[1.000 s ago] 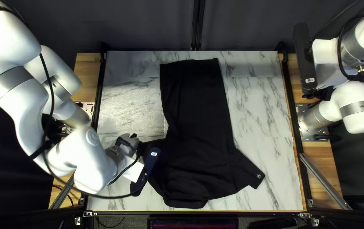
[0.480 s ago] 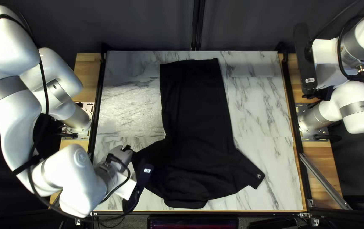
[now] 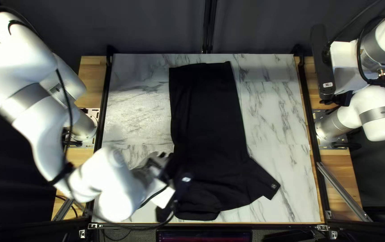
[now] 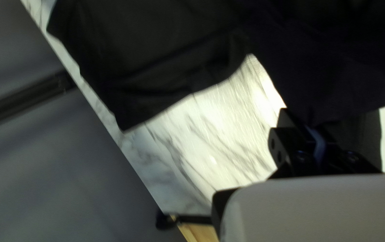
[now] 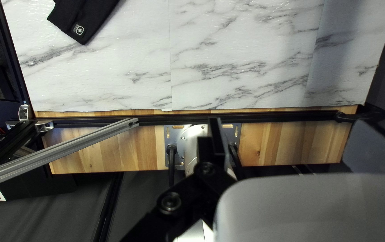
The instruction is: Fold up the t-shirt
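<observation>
top left view: a dark curtain fills the top of the frame, and under it my marbled table takes up the middle. my left arm, blurred in parts, comes down the left side and reaches over the table's lower left. my right arm stands at the right edge, its front end up off the table.

the black shirt lies from upper middle to lower middle, its long body towards the curtain, and one sleeve pointing to the lower right. a slanting grey bar is at the lower right, and part of a screen shows at the bottom edge.

my left gripper is at the shirt's left side; in the left wrist view it is closed on a pinch of the cloth, which rises to its fingers. my right gripper is open: in the right wrist view one finger stands out to the side, with the shirt well apart from it.

smallest is the pale tag near the sleeve's end.
</observation>
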Controlling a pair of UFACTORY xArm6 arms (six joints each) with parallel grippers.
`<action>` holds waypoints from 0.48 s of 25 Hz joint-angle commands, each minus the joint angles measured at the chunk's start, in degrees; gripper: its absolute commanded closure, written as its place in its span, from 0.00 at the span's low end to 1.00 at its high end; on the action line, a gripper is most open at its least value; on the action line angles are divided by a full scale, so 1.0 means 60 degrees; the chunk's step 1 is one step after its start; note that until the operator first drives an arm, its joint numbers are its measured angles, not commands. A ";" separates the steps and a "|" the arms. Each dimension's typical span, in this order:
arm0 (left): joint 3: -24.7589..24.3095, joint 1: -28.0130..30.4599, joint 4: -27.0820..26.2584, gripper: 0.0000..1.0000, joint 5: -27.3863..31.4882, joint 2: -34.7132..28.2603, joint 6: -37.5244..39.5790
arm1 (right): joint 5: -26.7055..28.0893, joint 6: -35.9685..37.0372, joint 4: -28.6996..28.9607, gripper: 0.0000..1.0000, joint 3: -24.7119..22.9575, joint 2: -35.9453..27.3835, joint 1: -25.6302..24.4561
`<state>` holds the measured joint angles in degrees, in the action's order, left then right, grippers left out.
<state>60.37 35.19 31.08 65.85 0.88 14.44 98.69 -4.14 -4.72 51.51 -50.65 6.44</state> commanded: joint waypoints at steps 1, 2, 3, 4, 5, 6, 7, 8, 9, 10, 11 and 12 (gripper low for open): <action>0.0283 -0.0426 -0.0119 1.00 -0.0811 0.0614 -0.0407 | 0.0000 0.0000 0.0000 0.00 0.0000 0.0000 0.0000; 0.0342 -0.0473 -0.0143 1.00 -0.0908 0.0721 -0.0444 | 0.0000 0.0000 0.0000 0.00 0.0000 0.0000 0.0000; 0.0461 -0.0546 -0.0196 1.00 -0.1046 0.0895 -0.0521 | 0.0000 0.0000 0.0000 0.00 0.0000 0.0000 0.0000; 0.0530 -0.0594 -0.0229 1.00 -0.1128 0.0999 -0.0574 | 0.0000 0.0000 0.0000 0.00 0.0000 0.0000 0.0000; 0.0613 -0.0642 -0.0251 1.00 -0.1193 0.1116 -0.0618 | 0.0000 0.0000 0.0000 0.00 0.0000 0.0000 0.0000; 0.0745 -0.0737 -0.0301 1.00 -0.1320 0.1306 -0.0708 | 0.0000 0.0000 0.0000 0.00 0.0000 0.0000 0.0000; 0.0829 -0.0810 -0.0331 1.00 -0.1413 0.1435 -0.0769 | 0.0000 0.0000 0.0000 0.00 0.0000 0.0000 0.0000; 0.0885 -0.0869 -0.0359 1.00 -0.1494 0.1533 -0.0814 | 0.0000 0.0000 0.0000 0.00 0.0000 0.0000 0.0000; 0.0973 -0.0946 -0.0370 1.00 -0.1609 0.1698 -0.0846 | 0.0000 0.0000 0.0000 0.00 0.0000 0.0000 0.0000; 0.0999 -0.0977 -0.0377 1.00 -0.1658 0.1756 -0.0857 | 0.0000 0.0000 0.0000 0.00 0.0000 0.0000 0.0000; 0.1082 -0.1054 -0.0363 1.00 -0.1786 0.1937 -0.0838 | 0.0000 0.0000 0.0000 0.00 0.0000 0.0000 0.0000; 0.1125 -0.1103 -0.0331 1.00 -0.1868 0.2059 -0.0790 | 0.0000 0.0000 0.0000 0.00 0.0000 0.0000 0.0000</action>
<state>66.27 29.36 28.95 56.01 11.50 9.52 98.69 -4.14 -4.72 51.51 -50.65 6.44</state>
